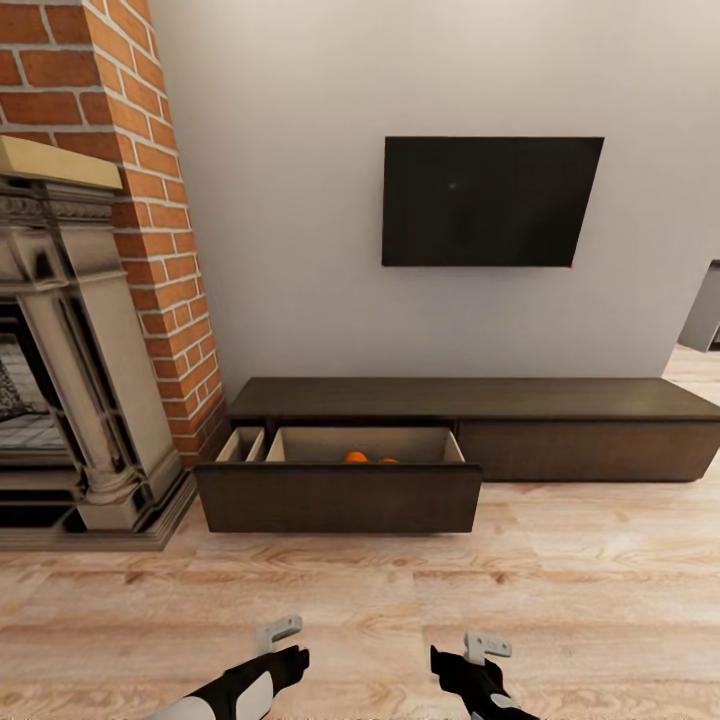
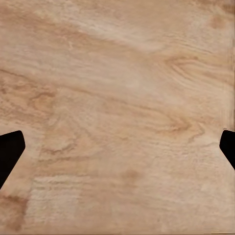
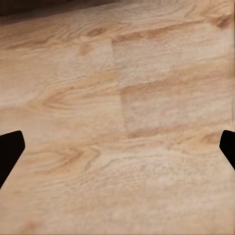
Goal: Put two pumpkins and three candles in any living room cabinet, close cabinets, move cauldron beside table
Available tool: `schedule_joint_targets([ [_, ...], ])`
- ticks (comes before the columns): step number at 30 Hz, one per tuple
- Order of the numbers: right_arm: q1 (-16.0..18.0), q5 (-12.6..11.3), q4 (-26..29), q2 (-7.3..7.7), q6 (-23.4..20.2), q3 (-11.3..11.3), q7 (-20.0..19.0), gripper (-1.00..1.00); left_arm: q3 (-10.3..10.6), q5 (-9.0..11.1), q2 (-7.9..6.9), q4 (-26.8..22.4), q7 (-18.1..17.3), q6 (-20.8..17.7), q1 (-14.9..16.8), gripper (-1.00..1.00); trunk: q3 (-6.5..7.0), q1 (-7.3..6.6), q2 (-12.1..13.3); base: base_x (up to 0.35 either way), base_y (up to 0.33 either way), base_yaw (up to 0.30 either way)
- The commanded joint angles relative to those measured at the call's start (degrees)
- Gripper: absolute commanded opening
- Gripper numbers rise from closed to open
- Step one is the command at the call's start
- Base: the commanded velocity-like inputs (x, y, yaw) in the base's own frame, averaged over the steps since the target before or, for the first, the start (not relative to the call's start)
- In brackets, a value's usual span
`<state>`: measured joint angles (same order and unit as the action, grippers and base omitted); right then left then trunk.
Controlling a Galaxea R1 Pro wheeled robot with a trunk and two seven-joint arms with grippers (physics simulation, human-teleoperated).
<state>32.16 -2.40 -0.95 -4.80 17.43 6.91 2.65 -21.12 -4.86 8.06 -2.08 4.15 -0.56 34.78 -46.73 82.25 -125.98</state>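
Note:
The long dark-brown cabinet stands against the white wall. Its left drawer is pulled out over the floor, showing pale tan insides. Two orange pumpkins peek above the drawer front, side by side. My left gripper and right gripper hang low over the plank floor, well short of the drawer. Both are open and empty; the wrist views show the left fingertips and right fingertips spread wide over bare wood. The candles, cauldron and table are out of view.
A red-brick chimney with an ornate grey fireplace surround fills the left, its base close to the drawer's left end. A black TV hangs above the cabinet. Wood-plank floor stretches between me and the cabinet.

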Motion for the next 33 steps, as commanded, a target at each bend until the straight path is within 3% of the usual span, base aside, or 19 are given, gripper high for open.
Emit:
schedule_joint_targets([
  [1, 0.0, -0.2, -0.1, 0.01, 0.4, 0.2, 0.0, 1.00, -0.4, -0.6, 0.02, 0.0, 0.1, -0.1, 0.0, 1.00, -0.24, 0.22, -0.4, 0.000, 0.000, 0.000],
  [6, 0.0, 0.1, -0.2, -0.25, 0.5, 0.1, -0.1, 1.00, -0.4, -1.0, -0.09, 0.3, -0.3, 0.0, 0.0, 1.00, -1.14, 1.31, -2.4, 0.000, 0.000, 0.000],
  [15, 0.0, 0.3, -0.2, -0.37, 0.3, 0.1, -0.1, 1.00, -0.3, -3.7, -1.86, 0.3, -0.3, 2.1, 0.0, 1.00, -2.75, 3.29, -6.1, 0.000, 0.000, 0.000],
  [23, 0.0, 0.3, -0.2, -0.38, 0.3, 0.1, 0.0, 1.00, -0.4, -3.8, -2.08, 0.3, -0.4, 2.2, 0.0, 1.00, -2.75, 3.29, -6.1, 0.000, 0.000, 0.000],
  [33, 0.0, 0.2, -0.2, -0.17, 0.3, 0.2, -0.1, 1.00, -0.4, -3.8, -2.08, 0.8, -3.3, 2.1, 0.0, 1.00, -2.75, 3.29, -6.1, 0.103, 0.078, 0.000],
])
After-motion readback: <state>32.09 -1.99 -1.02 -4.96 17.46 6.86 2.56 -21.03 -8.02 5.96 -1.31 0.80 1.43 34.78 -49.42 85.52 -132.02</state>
